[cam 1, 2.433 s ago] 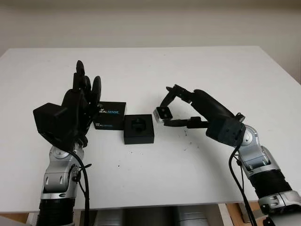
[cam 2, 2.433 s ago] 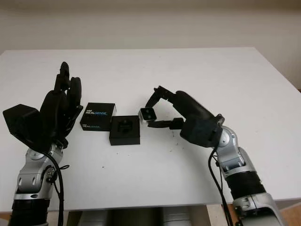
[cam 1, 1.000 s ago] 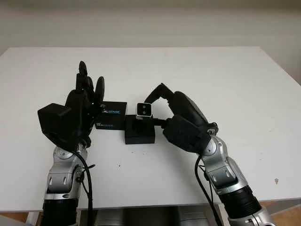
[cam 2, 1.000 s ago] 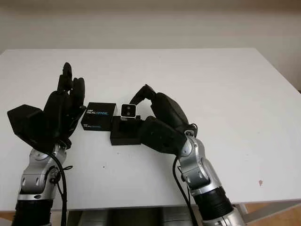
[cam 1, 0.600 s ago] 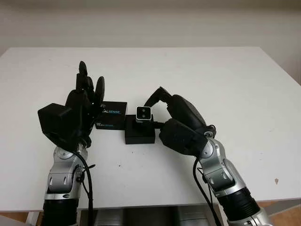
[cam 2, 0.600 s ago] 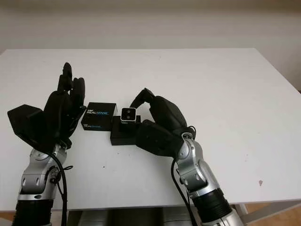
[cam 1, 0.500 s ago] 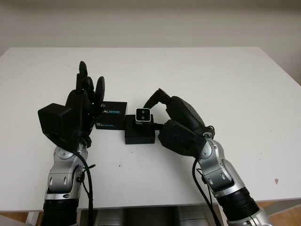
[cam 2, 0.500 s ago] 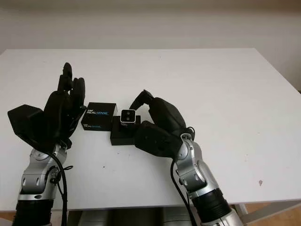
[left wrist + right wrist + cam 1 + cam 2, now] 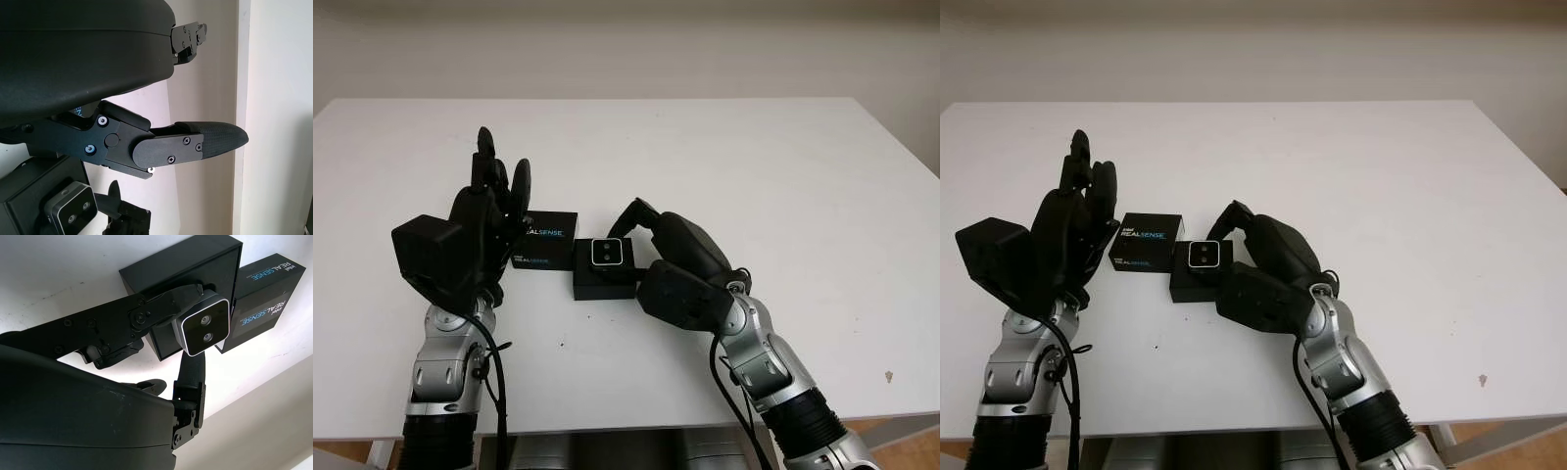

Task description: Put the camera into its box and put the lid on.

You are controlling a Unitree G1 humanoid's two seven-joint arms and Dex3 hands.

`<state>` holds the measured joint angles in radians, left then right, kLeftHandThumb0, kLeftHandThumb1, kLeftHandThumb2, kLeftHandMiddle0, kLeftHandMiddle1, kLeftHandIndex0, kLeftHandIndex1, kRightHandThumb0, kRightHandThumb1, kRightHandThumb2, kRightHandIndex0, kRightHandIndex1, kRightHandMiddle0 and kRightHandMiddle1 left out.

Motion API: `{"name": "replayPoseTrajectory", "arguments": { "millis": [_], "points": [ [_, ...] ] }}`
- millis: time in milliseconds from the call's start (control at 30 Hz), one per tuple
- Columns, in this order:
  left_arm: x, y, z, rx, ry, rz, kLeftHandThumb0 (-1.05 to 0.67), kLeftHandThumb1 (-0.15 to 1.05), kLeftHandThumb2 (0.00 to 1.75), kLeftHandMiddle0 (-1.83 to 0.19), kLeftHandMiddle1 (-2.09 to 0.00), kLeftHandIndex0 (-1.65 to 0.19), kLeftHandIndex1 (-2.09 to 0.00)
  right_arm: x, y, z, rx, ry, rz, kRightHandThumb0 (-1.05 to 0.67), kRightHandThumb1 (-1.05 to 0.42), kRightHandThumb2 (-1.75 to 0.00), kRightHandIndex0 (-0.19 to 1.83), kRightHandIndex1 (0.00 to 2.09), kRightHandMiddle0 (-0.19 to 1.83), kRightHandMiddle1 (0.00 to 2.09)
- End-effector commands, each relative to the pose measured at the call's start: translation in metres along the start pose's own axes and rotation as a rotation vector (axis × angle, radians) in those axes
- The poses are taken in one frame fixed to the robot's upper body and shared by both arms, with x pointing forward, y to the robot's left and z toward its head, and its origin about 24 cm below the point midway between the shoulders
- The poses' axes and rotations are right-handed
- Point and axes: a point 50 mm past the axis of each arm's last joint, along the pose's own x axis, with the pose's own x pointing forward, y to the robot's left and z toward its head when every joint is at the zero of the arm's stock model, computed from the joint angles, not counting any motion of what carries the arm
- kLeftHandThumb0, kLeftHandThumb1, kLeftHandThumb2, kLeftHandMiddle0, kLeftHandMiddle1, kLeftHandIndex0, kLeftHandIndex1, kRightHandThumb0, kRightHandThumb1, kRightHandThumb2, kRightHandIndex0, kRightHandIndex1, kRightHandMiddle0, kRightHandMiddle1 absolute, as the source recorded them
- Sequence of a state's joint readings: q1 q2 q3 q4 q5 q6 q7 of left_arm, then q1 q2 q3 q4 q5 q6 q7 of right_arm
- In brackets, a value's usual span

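Note:
My right hand is shut on the small silver-rimmed camera, its two lenses facing up. It holds the camera low over the back part of the open black box, touching or nearly touching it. A finger lies across the box and another finger presses the camera from the other side. The black lid printed REALSENSE lies flat just left of the box. My left hand stands upright and open, left of the lid, holding nothing.
The white table stretches wide to the right and back, its front edge near my arms. A pale wall rises behind it. My right forearm crosses the table in front of the box.
My right hand has carried the camera leftward from beside the box and lowered it onto the box, its face tilting upward. The left hand has stayed in place.

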<state>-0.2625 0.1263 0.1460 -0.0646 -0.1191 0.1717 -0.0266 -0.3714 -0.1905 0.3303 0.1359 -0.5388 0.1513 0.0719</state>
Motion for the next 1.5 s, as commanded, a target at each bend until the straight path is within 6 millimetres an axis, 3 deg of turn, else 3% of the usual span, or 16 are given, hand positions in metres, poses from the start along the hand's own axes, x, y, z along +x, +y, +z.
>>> {"name": "replayPoseTrajectory", "arguments": {
  "millis": [0,733,833,867,967,1067,1467],
  "points": [
    [0.001,0.000,0.006,-0.001,-0.025,0.000,-0.74,1.05,0.52,0.19,0.00,0.19,0.00,0.003,-0.003,0.005,0.006,-0.026,-0.007,-0.40,-1.05,-0.08,0.36,0.08,0.30,1.91],
    [0.000,0.000,0.005,-0.007,-0.024,0.001,-0.72,1.05,0.53,0.19,0.00,0.19,0.00,0.007,0.004,-0.002,0.033,-0.021,0.054,-0.41,-1.05,-0.07,0.34,0.05,0.26,1.87],
    [0.000,0.000,0.005,-0.004,-0.024,0.003,-0.74,1.05,0.52,0.19,0.00,0.19,0.00,0.006,0.001,-0.002,-0.020,-0.024,0.119,-0.50,-1.04,-0.06,0.18,0.02,0.05,1.38],
    [0.000,0.000,0.005,-0.005,-0.024,0.002,-0.73,1.05,0.52,0.19,0.00,0.19,0.00,0.006,0.000,-0.002,-0.046,-0.028,0.137,-0.55,-1.04,-0.05,0.10,0.02,0.05,1.04],
    [0.000,0.000,0.005,-0.005,-0.024,0.003,-0.73,1.05,0.52,0.19,0.00,0.19,0.00,0.005,-0.001,-0.002,-0.099,-0.042,0.152,-0.64,-1.00,-0.05,-0.04,0.03,0.12,0.41],
    [0.000,0.000,0.005,0.008,-0.025,-0.002,-0.74,1.05,0.53,0.19,0.00,0.19,0.00,0.003,-0.003,-0.002,-0.115,-0.053,0.153,-0.68,-0.99,-0.05,-0.11,0.01,0.10,0.25],
    [0.000,0.000,0.005,-0.002,-0.030,-0.004,-0.72,1.05,0.54,0.19,0.00,0.19,0.00,-0.002,-0.012,-0.002,-0.155,-0.087,0.132,-0.70,-0.99,-0.06,-0.16,0.03,0.10,0.15]
  ]
}}
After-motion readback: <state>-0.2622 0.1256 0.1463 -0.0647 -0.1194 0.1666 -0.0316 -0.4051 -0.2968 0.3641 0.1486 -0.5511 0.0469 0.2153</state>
